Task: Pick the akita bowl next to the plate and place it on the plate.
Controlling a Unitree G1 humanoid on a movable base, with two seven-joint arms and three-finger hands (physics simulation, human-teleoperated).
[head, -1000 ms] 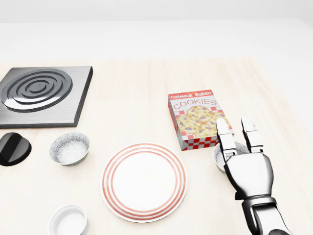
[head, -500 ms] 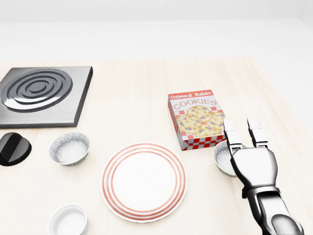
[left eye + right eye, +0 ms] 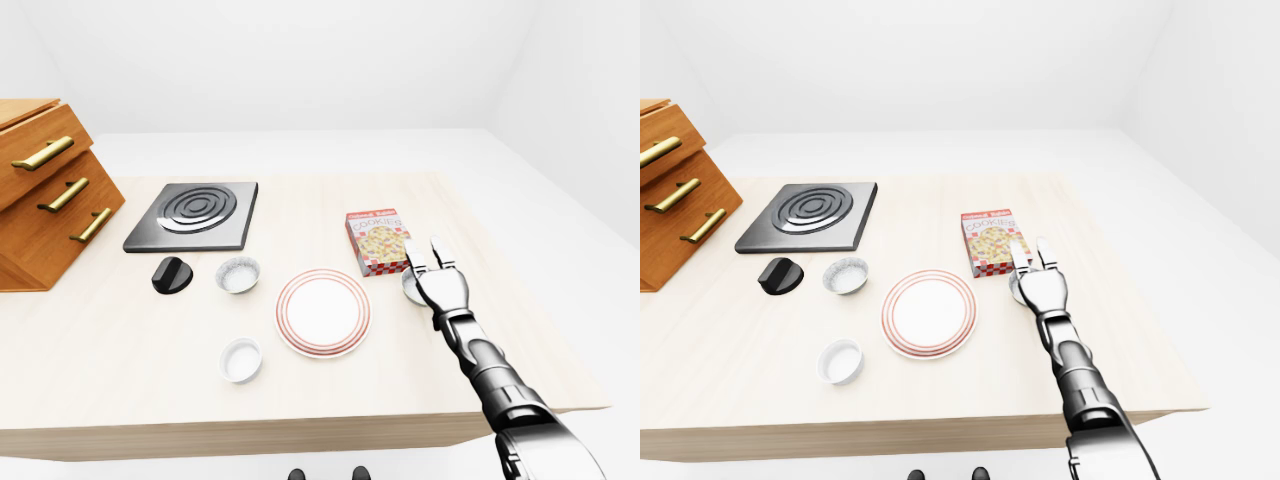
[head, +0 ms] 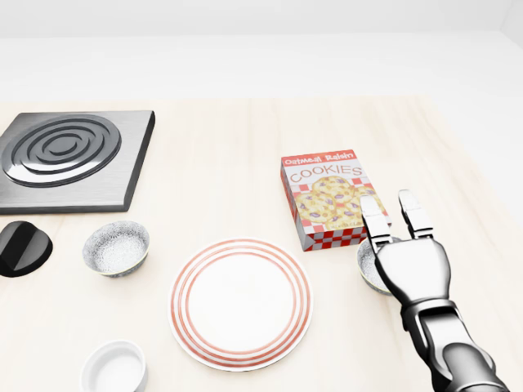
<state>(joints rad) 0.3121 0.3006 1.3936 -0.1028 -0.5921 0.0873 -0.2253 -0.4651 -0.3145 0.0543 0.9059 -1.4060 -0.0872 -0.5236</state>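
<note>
Bowl (image 4: 369,266) is right under my right hand (image 4: 417,265). Only its left rim shows past my palm in the head view, the rest is hidden by the hand. Fingers (image 4: 374,219) are straight and spread with nothing held. They point up-view across the bowl toward the cookie box (image 4: 327,194), whose lower corner my fingertips already reach past. Can't tell if my palm touches the rim or hangs just above it. No left hand in any view

Plate (image 4: 241,302) lies left of my fingers, near the bowl, bare, on the table (image 4: 221,180). A second patterned bowl (image 4: 116,247) sits well apart from my fingers, left past the plate. I take the one under me as the target, since it's on my right arm's side

Why the flat hand over it: my guess is pre-grasp, with the fingers yet to drop round the far rim and curl. Risk: the box crowds my fingertips and could get nudged. After that it needs a lift, a carry left, and a set-down on the plate centre
</note>
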